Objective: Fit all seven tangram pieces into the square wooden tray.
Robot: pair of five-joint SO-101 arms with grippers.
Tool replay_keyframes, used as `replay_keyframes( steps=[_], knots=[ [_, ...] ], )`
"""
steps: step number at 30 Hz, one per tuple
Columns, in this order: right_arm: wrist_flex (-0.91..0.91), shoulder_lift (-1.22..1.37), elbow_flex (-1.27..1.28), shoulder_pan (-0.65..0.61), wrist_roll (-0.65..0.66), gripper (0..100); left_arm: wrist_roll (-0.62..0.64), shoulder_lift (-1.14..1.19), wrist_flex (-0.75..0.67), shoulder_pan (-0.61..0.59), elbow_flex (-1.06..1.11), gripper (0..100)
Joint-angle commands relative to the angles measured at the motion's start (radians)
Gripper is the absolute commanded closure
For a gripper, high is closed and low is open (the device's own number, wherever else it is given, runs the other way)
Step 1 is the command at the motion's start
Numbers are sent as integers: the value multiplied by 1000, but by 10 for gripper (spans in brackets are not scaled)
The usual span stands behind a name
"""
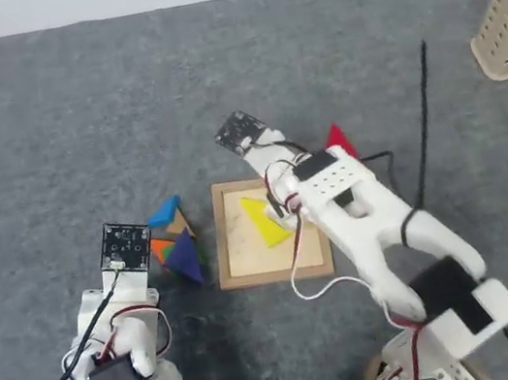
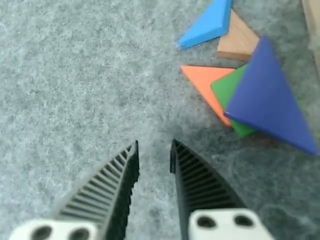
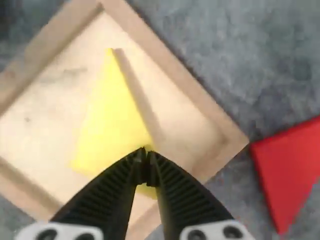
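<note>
The right gripper (image 3: 146,157), its tips pressed together on the yellow triangle (image 3: 112,130) inside the tray (image 3: 190,93), could push this piece crooked against the rim, and then the other pieces would probably not fit.

Yellow triangle (image 1: 264,220) in tray (image 1: 220,245); red triangle (image 1: 340,142), 5-piece pile (image 1: 177,243) outside.

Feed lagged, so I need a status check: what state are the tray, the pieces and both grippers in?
Wooden tray: holds one piece.
Yellow triangle: lying inside the tray.
Red triangle: outside the tray, beside it.
Dark blue triangle: stacked on green piece and orange piece, outside the tray.
Left gripper: open, empty.
Right gripper: shut, over the yellow triangle.
</note>
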Motion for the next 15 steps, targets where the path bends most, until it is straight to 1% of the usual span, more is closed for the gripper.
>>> replay_keyframes(
  steps=[1,8,15],
  knots=[
    [-13,74,-86,10,8,993,-14,-14,2,-2,-4,902],
    [-13,183,-192,12,12,993,-14,-14,2,-2,-4,902],
    [-12,295,-348,68,12,993,-14,-14,2,-2,-4,902]
  ],
)
